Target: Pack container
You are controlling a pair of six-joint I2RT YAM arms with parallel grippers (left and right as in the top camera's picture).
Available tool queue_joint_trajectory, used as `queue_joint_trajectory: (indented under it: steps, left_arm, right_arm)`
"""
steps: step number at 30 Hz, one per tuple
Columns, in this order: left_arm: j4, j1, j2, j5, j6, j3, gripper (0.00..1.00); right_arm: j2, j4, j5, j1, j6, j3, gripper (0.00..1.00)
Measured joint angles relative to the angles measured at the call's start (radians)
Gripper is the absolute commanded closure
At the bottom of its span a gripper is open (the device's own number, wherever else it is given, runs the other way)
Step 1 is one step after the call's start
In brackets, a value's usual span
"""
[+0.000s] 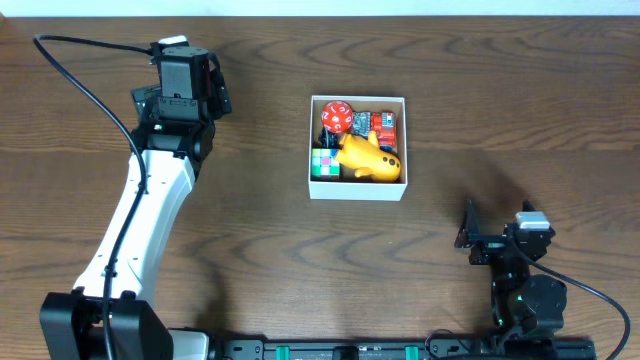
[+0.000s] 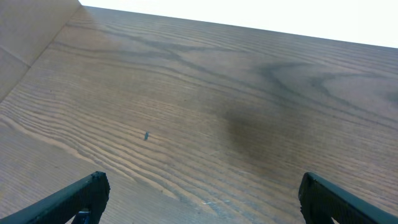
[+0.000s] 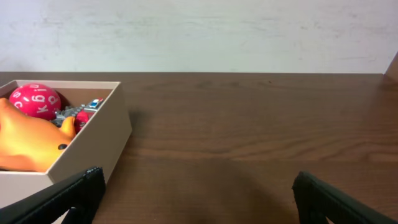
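Observation:
The container (image 1: 358,190) is a small square white-walled box at the table's middle. It holds several toys: a yellow-orange duck-like toy (image 1: 365,157), a red numbered ball (image 1: 337,117), a colour cube (image 1: 323,163) and a small red toy (image 1: 383,129). In the right wrist view the container (image 3: 102,140) is at the left with the orange toy (image 3: 28,142) and red ball (image 3: 35,101) inside. My left gripper (image 2: 199,196) is open and empty over bare wood at the far left. My right gripper (image 3: 196,199) is open and empty, near the front right, apart from the container.
The wooden table (image 1: 500,120) spreads around the container. A black cable (image 1: 85,80) runs from the left arm across the table's far left. A pale wall (image 3: 205,34) stands behind the table.

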Motion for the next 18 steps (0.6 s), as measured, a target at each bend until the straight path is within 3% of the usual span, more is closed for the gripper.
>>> queue_joint_trajectory:
  steps: [8, 18]
  left_arm:
    - [-0.117, 0.0, -0.061, 0.0, 0.0, -0.018, 0.02]
    - [-0.235, 0.0, -0.534, 0.0, 0.0, -0.032, 0.02]
  right_arm:
    - [0.0, 0.0, 0.0, 0.0, 0.0, 0.0, 0.01]
    - [-0.001, 0.0, 0.0, 0.0, 0.0, 0.0, 0.01]
